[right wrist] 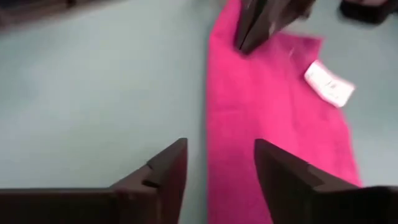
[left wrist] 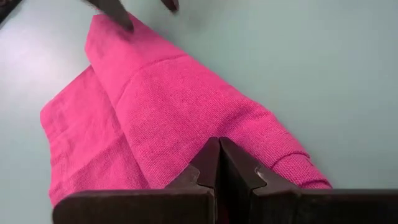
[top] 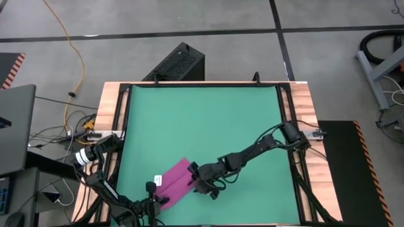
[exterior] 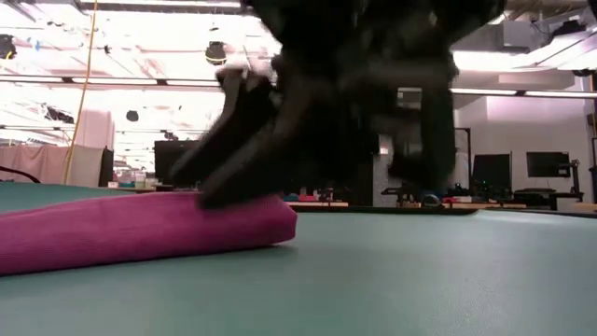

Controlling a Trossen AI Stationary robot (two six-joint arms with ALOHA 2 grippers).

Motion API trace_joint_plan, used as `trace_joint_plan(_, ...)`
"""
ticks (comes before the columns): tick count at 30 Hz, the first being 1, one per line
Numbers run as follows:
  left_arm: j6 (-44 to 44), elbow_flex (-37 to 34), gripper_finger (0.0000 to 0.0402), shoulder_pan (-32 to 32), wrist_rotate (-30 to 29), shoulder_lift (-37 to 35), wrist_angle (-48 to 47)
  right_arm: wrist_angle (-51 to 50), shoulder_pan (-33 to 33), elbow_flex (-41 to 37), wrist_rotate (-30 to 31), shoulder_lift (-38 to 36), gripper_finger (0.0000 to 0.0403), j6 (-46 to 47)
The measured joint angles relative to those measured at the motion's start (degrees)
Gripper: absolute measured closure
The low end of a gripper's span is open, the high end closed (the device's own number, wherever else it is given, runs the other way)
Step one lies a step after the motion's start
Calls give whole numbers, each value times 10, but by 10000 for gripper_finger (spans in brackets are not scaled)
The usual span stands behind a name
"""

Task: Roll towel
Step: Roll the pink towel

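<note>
The magenta towel (top: 173, 180) lies on the green mat near the table's near edge. One long side is rolled over into a thick fold (left wrist: 186, 106), and a flat layer (left wrist: 81, 143) lies beside it. Its white tag (right wrist: 329, 84) shows on the flat part. My left gripper (top: 158, 198) is shut over the towel's near-left end. It also shows in the right wrist view (right wrist: 249, 37). My right gripper (top: 194, 178) is open at the towel's far-right end, one finger over the mat and one over the cloth (right wrist: 267, 124). My left gripper rests its shut fingertips (left wrist: 219, 152) on top of the rolled fold, near its near-left end (left wrist: 249, 134). They come slanting down from the left side. The towel lies on the mat under them. My right gripper has a finger (left wrist: 115, 9) at the fold's far-right end (exterior: 270, 210). I cannot tell whether it touches the cloth.
The green mat (top: 208, 120) is bare beyond the towel, inside a black frame with wooden borders (top: 112, 107). A black box (top: 180, 63) stands behind the far edge, and cables lie at the left side (top: 76, 129).
</note>
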Motion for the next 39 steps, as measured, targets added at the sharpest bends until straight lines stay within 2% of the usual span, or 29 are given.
trace_joint_plan(3,2,0,401,1,0,0,-1,10,-2,0,9,19,156,-18)
trace_joint_plan(6,0,0,401,2,1,0,-2,-2,-12,0,23,19,146,-16)
trace_joint_plan(17,4,0,401,2,5,0,-3,-10,-47,0,6,13,147,-22)
trace_joint_plan(24,8,0,401,2,5,0,-4,-37,-58,0,9,8,147,-63)
trace_joint_plan(32,9,0,401,2,6,0,-3,-57,-82,3,-5,45,148,-16)
trace_joint_plan(36,9,0,401,2,6,0,-3,-63,-88,3,4,71,169,47)
trace_joint_plan(39,11,0,401,1,6,0,-2,-70,-90,5,8,84,213,96)
